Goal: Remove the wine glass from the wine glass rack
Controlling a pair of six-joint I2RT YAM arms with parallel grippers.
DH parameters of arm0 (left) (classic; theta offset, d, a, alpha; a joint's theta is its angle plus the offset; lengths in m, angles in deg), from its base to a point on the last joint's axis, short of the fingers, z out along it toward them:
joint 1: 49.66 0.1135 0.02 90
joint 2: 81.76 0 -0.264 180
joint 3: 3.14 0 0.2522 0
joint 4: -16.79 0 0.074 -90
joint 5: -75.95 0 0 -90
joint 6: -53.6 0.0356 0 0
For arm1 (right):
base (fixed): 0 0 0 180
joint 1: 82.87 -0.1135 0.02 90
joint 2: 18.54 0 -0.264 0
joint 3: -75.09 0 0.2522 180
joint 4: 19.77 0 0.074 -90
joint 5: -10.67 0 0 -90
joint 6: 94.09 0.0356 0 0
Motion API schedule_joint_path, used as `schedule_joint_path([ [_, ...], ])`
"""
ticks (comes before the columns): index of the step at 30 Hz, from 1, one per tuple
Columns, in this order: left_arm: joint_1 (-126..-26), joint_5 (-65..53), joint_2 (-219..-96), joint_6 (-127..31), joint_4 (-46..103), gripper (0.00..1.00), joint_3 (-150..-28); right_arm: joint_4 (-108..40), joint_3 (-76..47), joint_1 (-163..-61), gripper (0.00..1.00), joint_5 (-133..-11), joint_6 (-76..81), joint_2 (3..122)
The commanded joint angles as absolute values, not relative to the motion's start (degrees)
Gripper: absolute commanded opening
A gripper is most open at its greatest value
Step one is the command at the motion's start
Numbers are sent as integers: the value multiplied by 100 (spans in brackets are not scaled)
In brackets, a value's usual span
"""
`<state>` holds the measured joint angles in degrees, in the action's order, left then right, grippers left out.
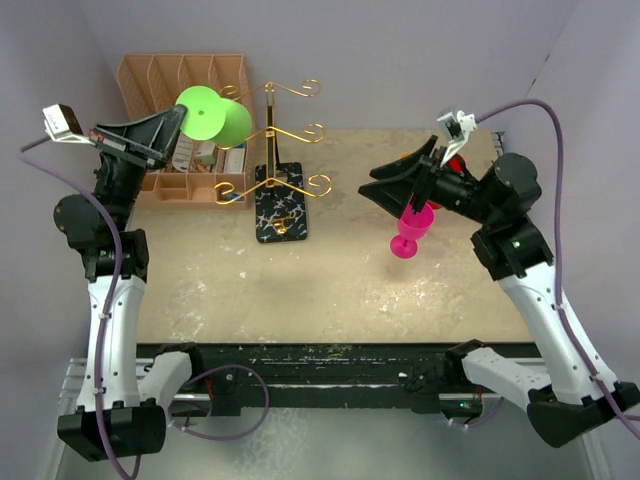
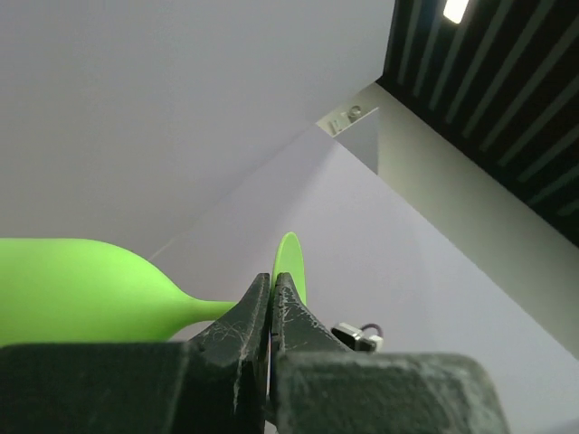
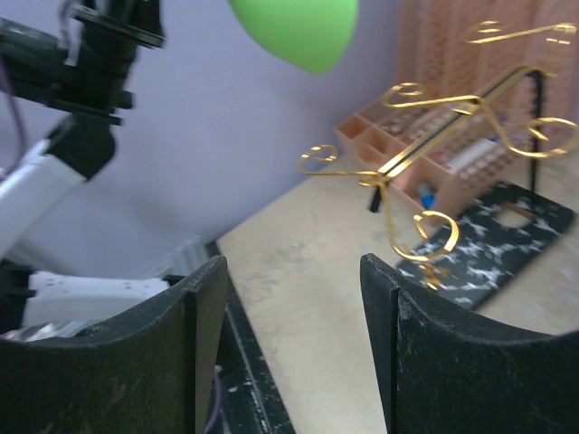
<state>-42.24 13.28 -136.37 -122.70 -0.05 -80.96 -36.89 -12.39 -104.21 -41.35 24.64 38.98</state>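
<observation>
My left gripper (image 1: 183, 128) is shut on the stem of a bright green wine glass (image 1: 215, 115) and holds it upside down at a tilt, high above the table. The left wrist view shows the jaws closed (image 2: 271, 282) with the glass's bowl (image 2: 81, 289) to their left. The gold wire rack (image 1: 275, 130) stands on its black white-veined base (image 1: 280, 210), just right of the glass. In the right wrist view the glass (image 3: 298, 27) hangs apart from the rack's curled arms (image 3: 434, 163). My right gripper (image 1: 372, 186) is open and empty (image 3: 294, 271), facing the rack.
A pink wine glass (image 1: 410, 232) stands upright on the table below my right gripper. A tan slotted desk organiser (image 1: 150, 80) with small items sits at the back left, behind the green glass. Purple walls close in the back and sides.
</observation>
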Motion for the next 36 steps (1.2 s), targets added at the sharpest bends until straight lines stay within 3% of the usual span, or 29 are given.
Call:
schedule_joint_path([
  [1, -4228, 1480, -13243, -13694, -1192, 0, -7710, -1567, -1118, -10413, 63, -2734, 3495, 4237],
  [14, -4254, 1599, -12370, -14025, -1269, 0, -8124, 3092, -1956, -10586, 67, -1228, 6387, 6432],
  [36, -4254, 1480, -11901, -14366, -1351, 0, -7562, 3938, -3903, -11685, 68, -1367, 6744, 8045],
])
